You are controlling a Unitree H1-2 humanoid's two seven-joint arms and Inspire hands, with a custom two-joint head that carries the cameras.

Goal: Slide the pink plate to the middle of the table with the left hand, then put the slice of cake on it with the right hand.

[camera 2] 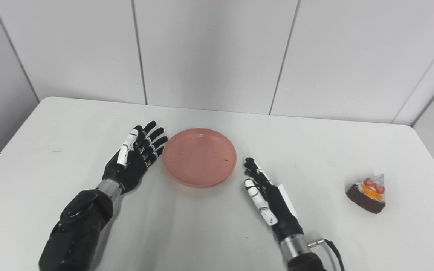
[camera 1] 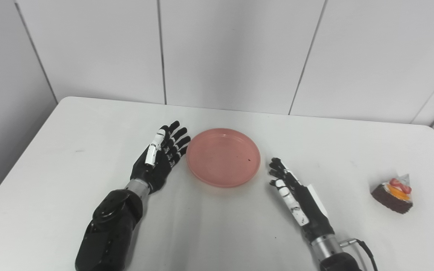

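Pink plastic plate [camera 1: 223,157]: round, shallow, raised rim, lying flat at the centre of the table [camera 1: 70,150]. Nothing on it but a small dark speck toward its 3 o'clock side.

White table: matte top with rounded far corners, backed by pale wall panels [camera 1: 236,52] at 12 o'clock.

Left hand [camera 1: 159,158]: black with white segments, at 9 o'clock of the plate. Fingers straight and spread a little, pointing toward 1 o'clock, palm turned toward the plate. Fingertips just beside the plate's rim; whether they touch it cannot be told. Holds nothing. Black forearm runs back toward 7 o'clock to the bottom edge.

Right hand [camera 1: 293,192]: black with white segments, at 4 o'clock of the plate, near its rim but apart from it. Fingers extended and slightly parted, pointing toward 11 o'clock, edge-on above the tabletop. Holds nothing. A cable leaves the wrist near the bottom edge.

Slice of cake [camera 1: 393,194]: dark chocolate wedge topped with white cream, orange and red fruit pieces, with a clear wrapper point at the top. Stands on the table at 3 o'clock, well apart from the plate and from the right hand, near the table's right edge.
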